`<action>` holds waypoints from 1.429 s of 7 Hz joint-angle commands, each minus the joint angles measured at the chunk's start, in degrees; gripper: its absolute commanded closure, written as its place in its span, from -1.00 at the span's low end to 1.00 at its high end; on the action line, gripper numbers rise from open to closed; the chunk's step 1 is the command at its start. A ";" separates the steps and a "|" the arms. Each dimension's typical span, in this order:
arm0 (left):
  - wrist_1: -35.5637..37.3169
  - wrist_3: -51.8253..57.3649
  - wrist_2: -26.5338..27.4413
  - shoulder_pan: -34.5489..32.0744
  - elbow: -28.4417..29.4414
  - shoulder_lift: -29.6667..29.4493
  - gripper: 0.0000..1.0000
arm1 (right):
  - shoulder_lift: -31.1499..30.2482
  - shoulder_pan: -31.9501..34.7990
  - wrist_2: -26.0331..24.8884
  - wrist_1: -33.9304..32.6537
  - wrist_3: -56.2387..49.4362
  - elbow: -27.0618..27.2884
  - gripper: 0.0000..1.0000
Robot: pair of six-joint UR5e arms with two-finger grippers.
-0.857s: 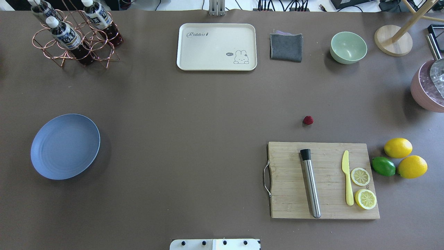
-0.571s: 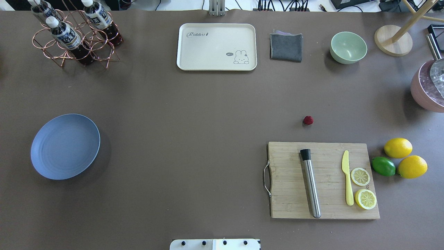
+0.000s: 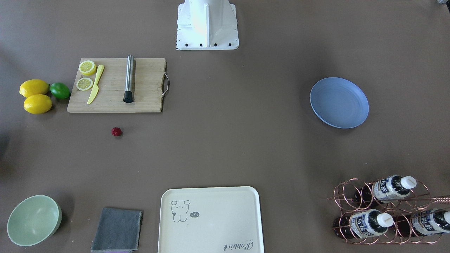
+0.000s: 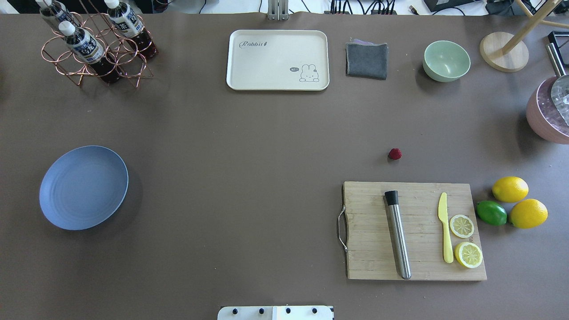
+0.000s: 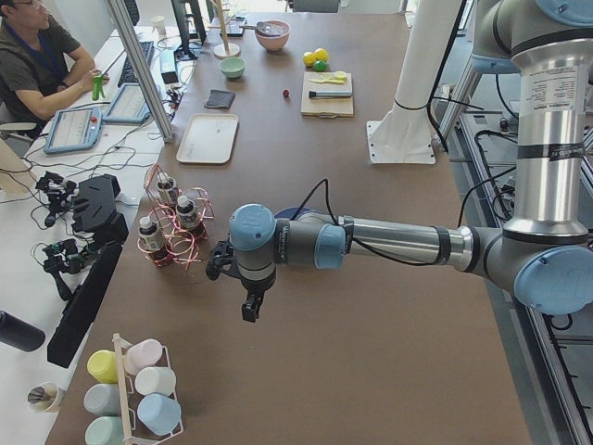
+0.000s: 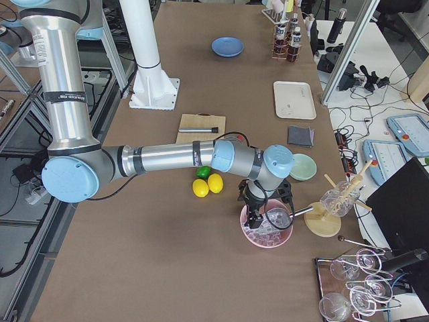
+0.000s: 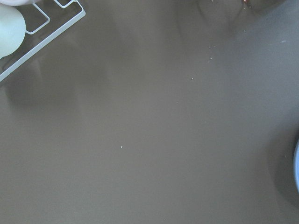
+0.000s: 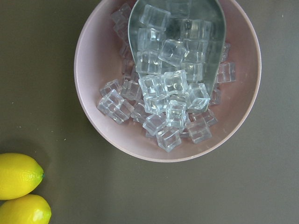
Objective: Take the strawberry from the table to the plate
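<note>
One strawberry lay on the table just beyond the cutting board's far edge, well apart from the plate by the table's left edge. Judged light, soft and easily crushed: pinch gently across its middle. Left gripper and right gripper: opening could not be told.

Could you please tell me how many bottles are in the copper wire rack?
3, all in the copper rack: one bottle nearest the robot, a second bottle and a third bottle farther away. None appears hidden.
</note>
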 commanded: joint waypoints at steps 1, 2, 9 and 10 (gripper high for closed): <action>0.00 0.00 0.13 0.00 0.04 -0.08 -0.95 | 0.01 -0.01 0.02 0.00 0.00 0.04 -1.00; -0.09 -0.08 0.13 0.00 -0.39 -0.08 -0.95 | 0.01 -0.01 0.02 0.00 0.00 -0.04 -0.99; -0.35 -0.26 -0.49 0.00 -0.92 -0.26 -0.94 | -0.08 0.08 0.11 -0.09 0.09 0.39 -1.00; -0.09 -0.26 -0.49 0.00 -0.92 -0.61 -0.94 | 0.01 -0.01 0.11 0.00 0.09 0.39 -1.00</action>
